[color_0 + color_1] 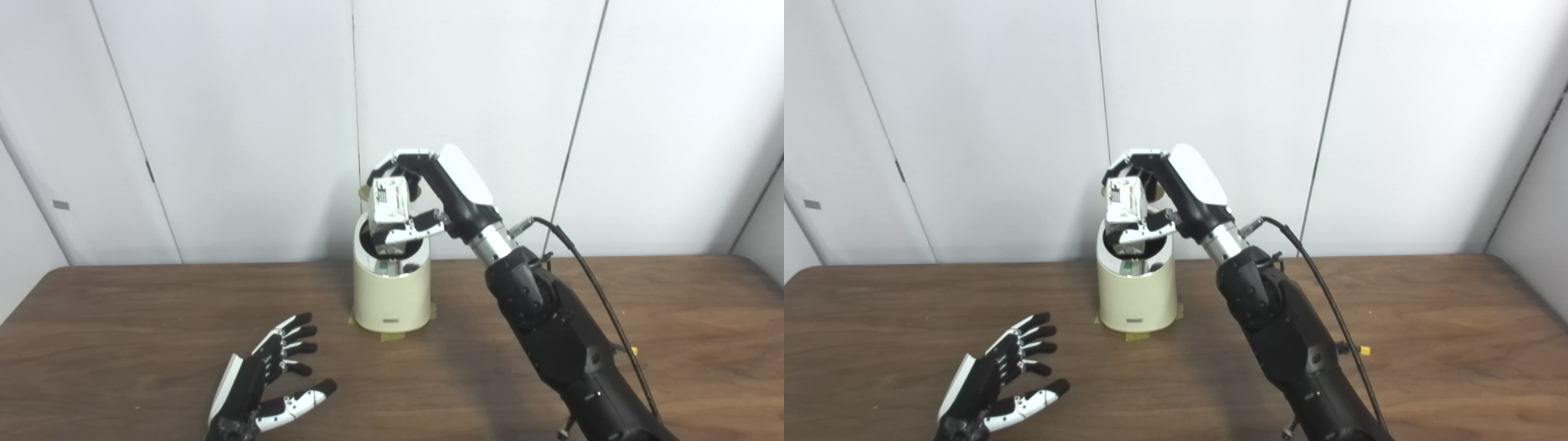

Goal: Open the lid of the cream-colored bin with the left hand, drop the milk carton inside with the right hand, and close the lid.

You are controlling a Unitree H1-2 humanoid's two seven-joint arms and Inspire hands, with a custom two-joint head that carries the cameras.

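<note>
Your right hand (422, 196) grips the milk carton (389, 205) just above the open cream bin (392, 294); your left hand (269, 383) hovers open and empty over the desk (122, 318), so releasing comes next.

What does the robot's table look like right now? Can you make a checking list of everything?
Surface: brown wooden table, bare around the bin.
Job's things: cream-colored bin open, taped down; milk carton held above its opening.
Clutter: nothing seen.
Hands: right hand shut on the carton; left hand open, fingers spread, low over the table, away from the bin.
Cables: black cable along the right arm.
Surroundings: white wall panels.
</note>
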